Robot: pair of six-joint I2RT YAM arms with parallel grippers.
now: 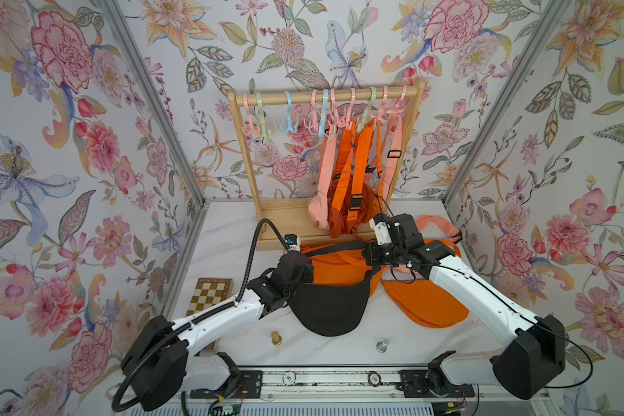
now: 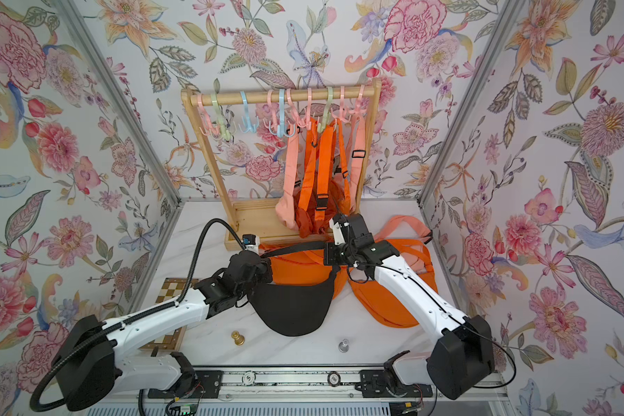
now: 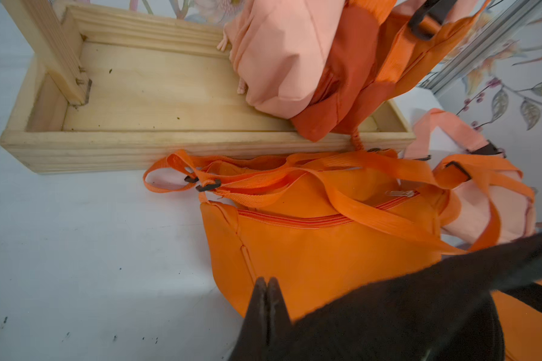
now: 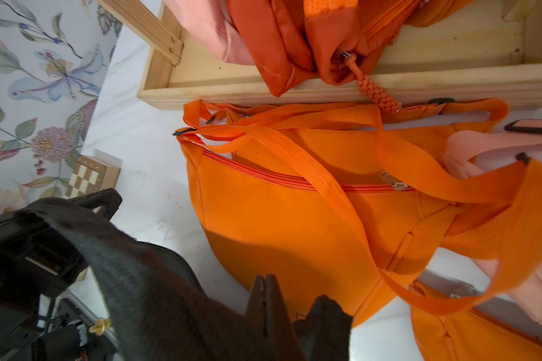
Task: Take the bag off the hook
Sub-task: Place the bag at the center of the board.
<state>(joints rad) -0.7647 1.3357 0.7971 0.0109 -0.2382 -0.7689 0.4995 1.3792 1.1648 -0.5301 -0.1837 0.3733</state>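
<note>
A black bag (image 1: 332, 309) hangs by its black strap (image 1: 339, 248) low over the table, off the rack and in front of it; it shows in both top views (image 2: 292, 306). The strap is stretched between my two grippers. My left gripper (image 3: 267, 281) is shut, and the strap (image 3: 420, 297) runs off from its jaws. My right gripper (image 4: 266, 278) is shut too, with the strap (image 4: 138, 281) leaving beside its jaws. Pastel hooks (image 1: 289, 122) hang from the wooden rail (image 1: 325, 95). Orange and peach bags (image 1: 350, 180) hang from the hooks at the right.
Two orange bags (image 1: 339, 264) (image 1: 425, 302) and a peach one (image 1: 436, 223) lie on the table under and behind the arms. The rack's wooden base tray (image 1: 285, 219) stands at the back. A chessboard (image 1: 209, 297), a gold chess piece (image 1: 275, 338) and a silver one (image 1: 383, 345) sit near the front.
</note>
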